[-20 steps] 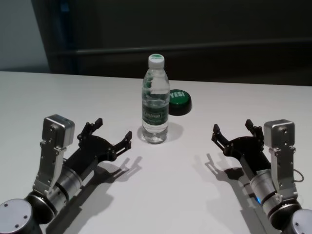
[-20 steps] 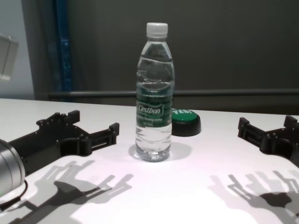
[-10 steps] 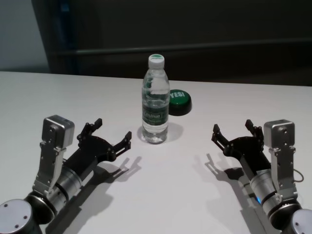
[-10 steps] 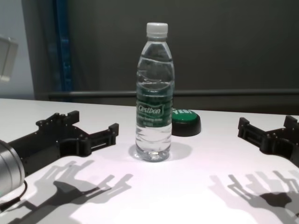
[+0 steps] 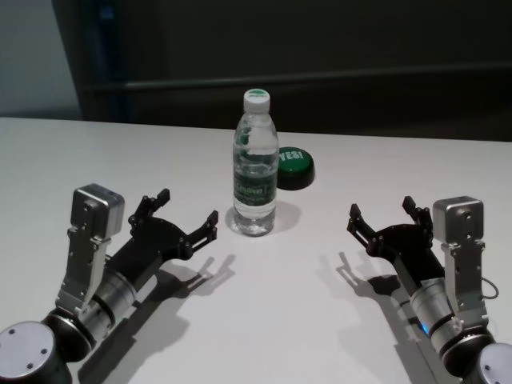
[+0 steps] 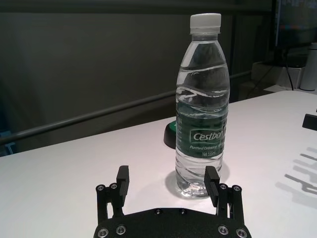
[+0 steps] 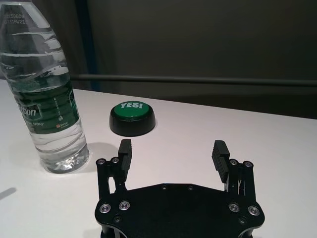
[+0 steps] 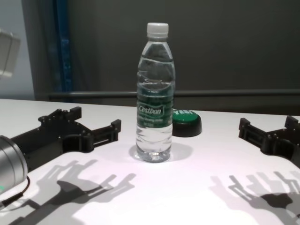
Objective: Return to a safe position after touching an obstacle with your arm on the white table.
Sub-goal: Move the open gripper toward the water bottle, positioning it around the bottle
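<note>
Clear glossy plastic bottle (image 5: pixel 255 172), matte table (image 5: pixel 304 320)

A dark wall (image 5: pixel 320 40) stood behind the table, crossed by a horizontal rail (image 8: pixel 234 93). A blue upright (image 8: pixel 61 47) rose at one side beside a paler wall panel (image 5: pixel 32 56).

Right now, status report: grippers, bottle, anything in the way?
Left gripper open, beside the bottle, apart. Right gripper open, off to the right. Bottle upright on white table. Green button behind it.
</note>
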